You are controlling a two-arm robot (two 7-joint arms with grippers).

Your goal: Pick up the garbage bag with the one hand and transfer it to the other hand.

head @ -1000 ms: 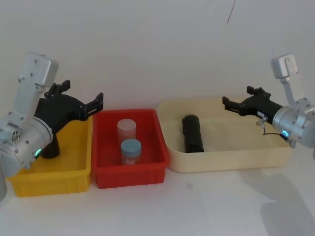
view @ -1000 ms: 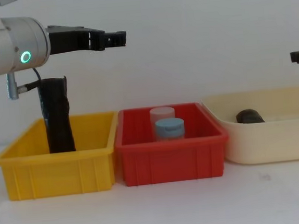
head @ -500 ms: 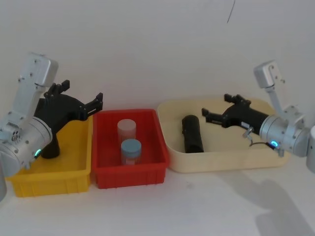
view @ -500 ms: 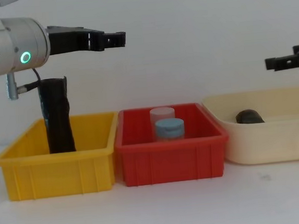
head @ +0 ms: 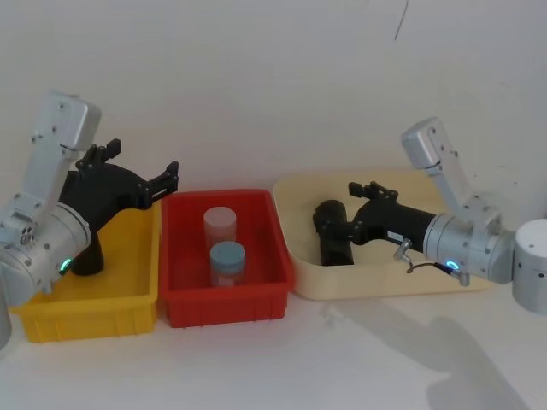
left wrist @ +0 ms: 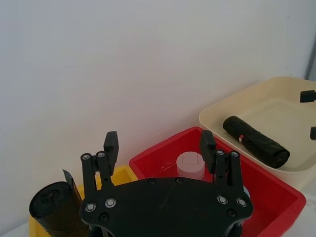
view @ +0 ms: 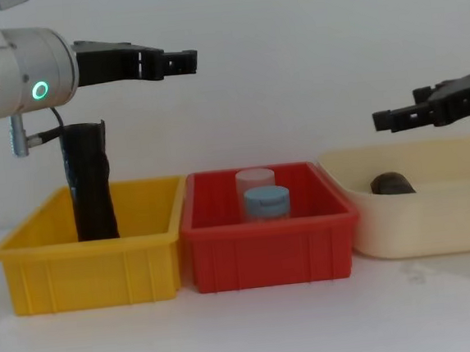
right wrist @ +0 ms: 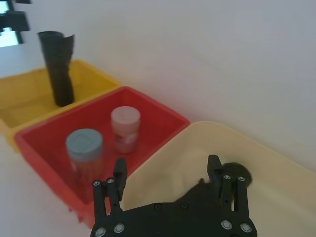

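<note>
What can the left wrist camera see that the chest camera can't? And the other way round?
Left wrist view: the whole length of the black crinkly garbage bag roll lying in the cream tray, with its red-and-white label band. Chest view: just that roll's end over the tray rim, plus the green-lit ring on the left arm. Both: the open left gripper, the red plastic bin and the unlabelled black roll standing in the yellow bin.

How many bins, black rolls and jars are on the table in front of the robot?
Bins: 3: yellow bin, red bin, cream bin
Black rolls: 2: standing roll, lying roll
Jars: 2: blue-lidded jar, pale jar
Total: 7
</note>
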